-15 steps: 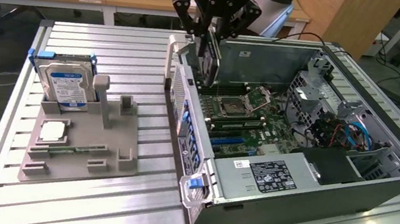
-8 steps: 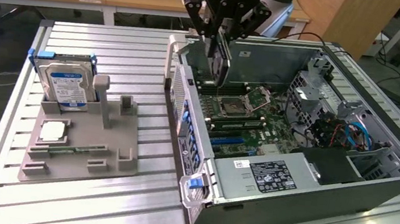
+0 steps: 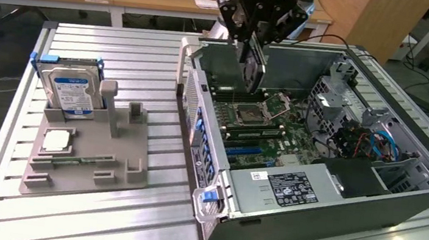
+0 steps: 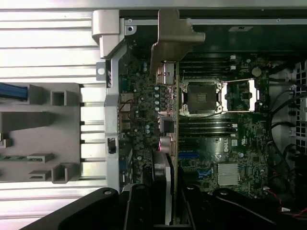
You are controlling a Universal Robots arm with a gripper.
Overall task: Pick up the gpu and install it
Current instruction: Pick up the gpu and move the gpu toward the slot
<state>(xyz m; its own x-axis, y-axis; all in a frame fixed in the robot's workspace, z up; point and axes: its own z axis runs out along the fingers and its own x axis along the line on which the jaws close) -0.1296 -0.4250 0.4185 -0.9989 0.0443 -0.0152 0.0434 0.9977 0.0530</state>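
Gpu (image 3: 252, 69) hangs straight below my gripper (image 3: 255, 39), clamped between the fingers (image 4: 141, 206), over the motherboard (image 3: 273, 142) in the open case (image 3: 334, 214). Its long axis looks level, thin edge facing the board.

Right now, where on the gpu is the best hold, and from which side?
Its top edge, from straight above, as the gripper has it: the gpu hangs upright, edge-on over the motherboard, so pinching its two flat faces up top leaves the bottom edge free.
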